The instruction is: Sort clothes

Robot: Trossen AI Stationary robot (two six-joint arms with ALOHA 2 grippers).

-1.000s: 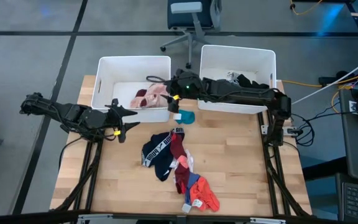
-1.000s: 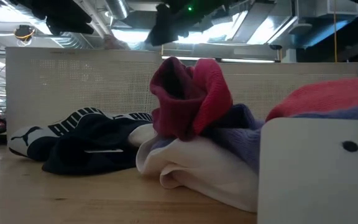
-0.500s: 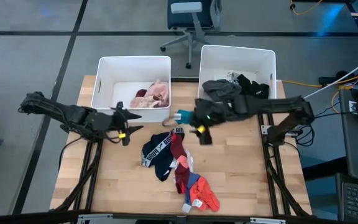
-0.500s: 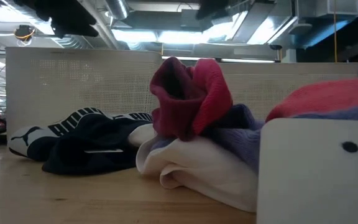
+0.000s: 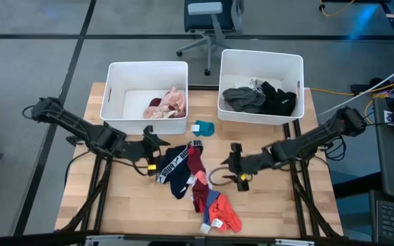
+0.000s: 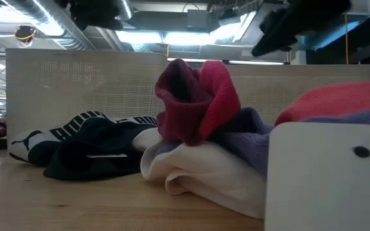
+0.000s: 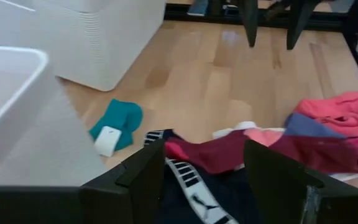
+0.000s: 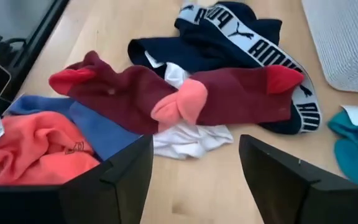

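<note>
- We saw the left claw (image 5: 157,150) low over the wooden surface (image 5: 272,198), its fingers apart and gripping nothing, just beside the navy briefs with the white lettered band (image 5: 173,164) at the far end of the clothes pile.
- In the left wrist view those navy briefs (image 7: 191,193) lay right between and under its two dark fingers, with the maroon sock (image 7: 229,152) just past them.
- We found the right claw (image 5: 236,166) on the other side of the pile, fingers likewise spread and empty, near the maroon sock (image 5: 195,164) but not touching it.
- From the right wrist view the maroon sock (image 8: 166,93), with its red toe and pink heel, stretched across the gap between the fingers, lying over a white garment (image 8: 188,138) and the navy briefs (image 8: 241,37).
- We noted a coral garment (image 8: 30,146) and a blue one (image 8: 86,124) beside it at the pile's near end; from above, the coral garment (image 5: 226,217) lay nearest the surface's front edge.
- A small teal garment (image 5: 204,128) lay alone on the surface, just right of the left white bin's front corner and apart from both claws.
- The left bin held pink and maroon clothes (image 5: 168,104); the right white bin (image 5: 293,65) held grey and black clothes (image 5: 260,98).
- In the low view the maroon sock (image 6: 194,96) stood bunched on top of the white garment (image 6: 198,170).
</note>
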